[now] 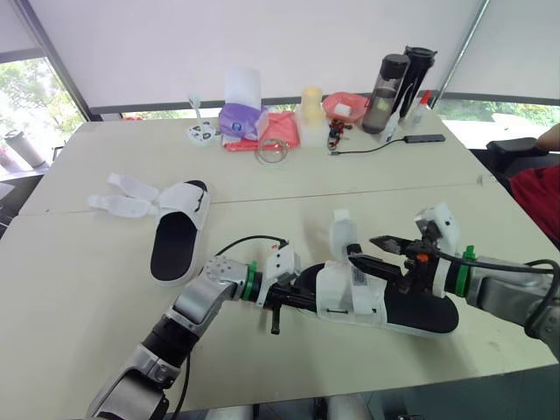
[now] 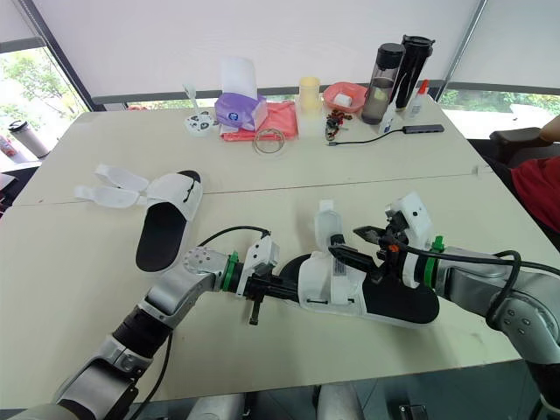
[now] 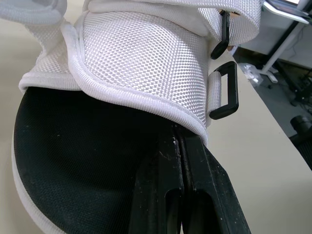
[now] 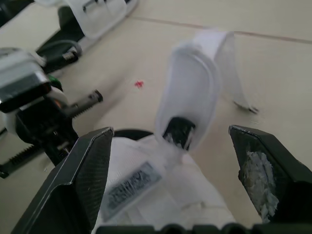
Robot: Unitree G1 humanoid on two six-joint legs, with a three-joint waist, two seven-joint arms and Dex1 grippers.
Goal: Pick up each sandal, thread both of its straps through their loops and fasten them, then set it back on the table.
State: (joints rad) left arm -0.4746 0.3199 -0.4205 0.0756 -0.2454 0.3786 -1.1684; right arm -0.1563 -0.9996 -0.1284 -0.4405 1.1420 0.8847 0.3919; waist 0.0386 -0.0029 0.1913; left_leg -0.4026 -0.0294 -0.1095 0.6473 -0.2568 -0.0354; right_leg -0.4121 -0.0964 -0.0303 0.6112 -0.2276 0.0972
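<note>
- Head view: the near sandal [image 1: 394, 306] lies on the table [image 1: 87, 289] between both grippers. The second sandal [image 1: 175, 241] lies well apart to the left, with its straps loose.
- Left wrist view: the left gripper [image 3: 178, 139] has its fingers [image 3: 161, 195] pressed together. They seem to be pinching the toe edge of the white upper [image 3: 141, 63], though the tips are hidden.
- Right wrist view: the right gripper [image 4: 170, 131] is spread wide around the upright strap [image 4: 192, 92]. Closing off-centre could knock the limp strap aside and miss it.
</note>
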